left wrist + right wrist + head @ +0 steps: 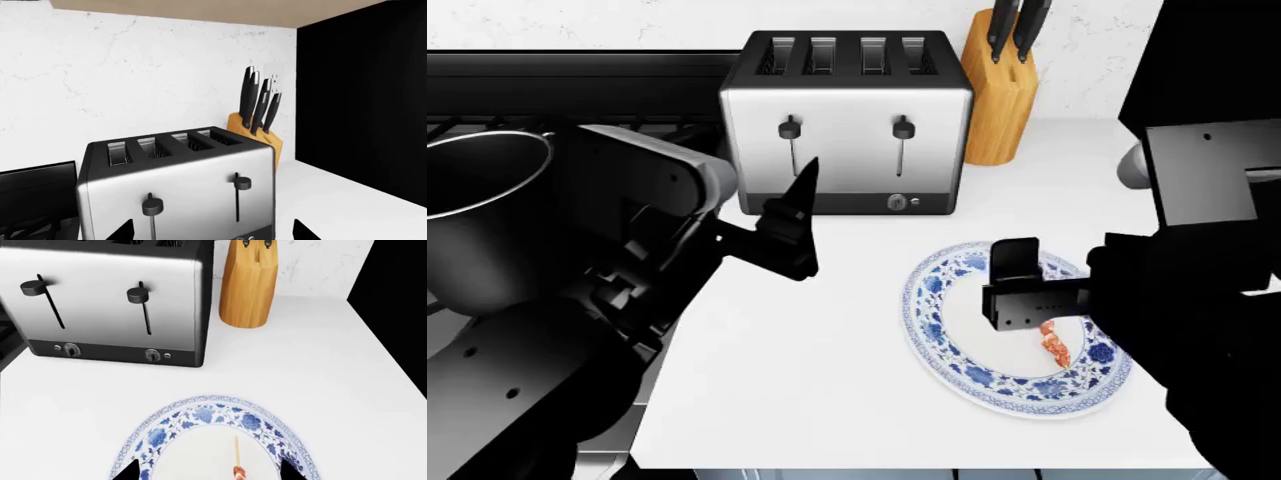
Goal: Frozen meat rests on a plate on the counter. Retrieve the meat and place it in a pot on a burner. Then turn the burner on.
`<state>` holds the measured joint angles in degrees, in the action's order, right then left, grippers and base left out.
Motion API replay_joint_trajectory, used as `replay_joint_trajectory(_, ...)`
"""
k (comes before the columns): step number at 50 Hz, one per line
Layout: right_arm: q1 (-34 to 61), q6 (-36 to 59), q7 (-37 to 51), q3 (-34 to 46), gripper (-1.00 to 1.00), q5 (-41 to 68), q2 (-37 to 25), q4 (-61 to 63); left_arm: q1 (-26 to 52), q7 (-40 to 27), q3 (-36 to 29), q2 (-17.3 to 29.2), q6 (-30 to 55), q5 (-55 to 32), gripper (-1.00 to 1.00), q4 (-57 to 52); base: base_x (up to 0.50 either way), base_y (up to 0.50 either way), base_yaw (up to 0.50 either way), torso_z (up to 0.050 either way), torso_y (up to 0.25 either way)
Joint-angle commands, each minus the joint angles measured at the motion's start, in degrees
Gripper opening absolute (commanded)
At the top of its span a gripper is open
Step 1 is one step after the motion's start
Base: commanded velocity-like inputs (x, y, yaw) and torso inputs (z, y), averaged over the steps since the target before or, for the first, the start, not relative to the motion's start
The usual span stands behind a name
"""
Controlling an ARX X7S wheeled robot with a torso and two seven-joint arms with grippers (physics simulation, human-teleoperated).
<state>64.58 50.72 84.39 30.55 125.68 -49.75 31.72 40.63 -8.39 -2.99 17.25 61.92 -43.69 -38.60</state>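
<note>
Right gripper: right gripper (1024,297) hung over the plate with its fingers spread wide and nothing between them; in the right wrist view both dark fingertips (128,471) showed, far apart, either side of the skewer.
Meat: frozen meat (1054,347) lay on the plate right under that gripper, reddish chunks with the pale skewer end pointing away toward the knife block. Not gripped, as far as I could see.
Plate: plate (948,355), blue floral rim, sat flat on the counter directly beneath the right gripper.
Counter: counter (814,370), plain white, ran under both grippers.
Left gripper: left gripper (790,225) hovered above the counter, well apart from the plate, pointed at the toaster. Its two tips (123,231) just peeked into the left wrist view, wide apart and empty.
Pot: pot (481,215), dark grey with a shiny rim, stood beyond the left arm on the side away from the plate.
Toaster: toaster (843,125), silver four-slot with both levers up, sat past both grippers against the wall.
Knife block: knife block (1004,95), wooden with black handles, stood just beside the toaster, past the right gripper.
</note>
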Motion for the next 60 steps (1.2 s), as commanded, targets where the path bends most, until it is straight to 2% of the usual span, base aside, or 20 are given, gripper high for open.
replay_joint_trajectory(1,-3.47,-2.82,-2.47,1.43,1.0,-2.85,-1.61,-0.85,-0.28,0.97,-1.79,0.46,-2.25,1.69,1.0,2.32,0.0,0.0,0.0,0.0,0.0)
replay_joint_trajectory(27,-5.49,1.86,-10.37,3.99,1.0,-8.95,-2.56,-5.98,-0.38,1.06,-1.29,1.3,-3.23,0.3,1.0,2.83,0.0,0.0,0.0,0.0,0.0)
replay_joint_trajectory(60,-12.52,0.53,-22.05,4.03,1.0,-17.54,-2.94,-10.73,0.17,0.61,-1.79,2.09,-4.7,-0.3,1.0,3.46,0.0,0.0,0.0,0.0,0.0)
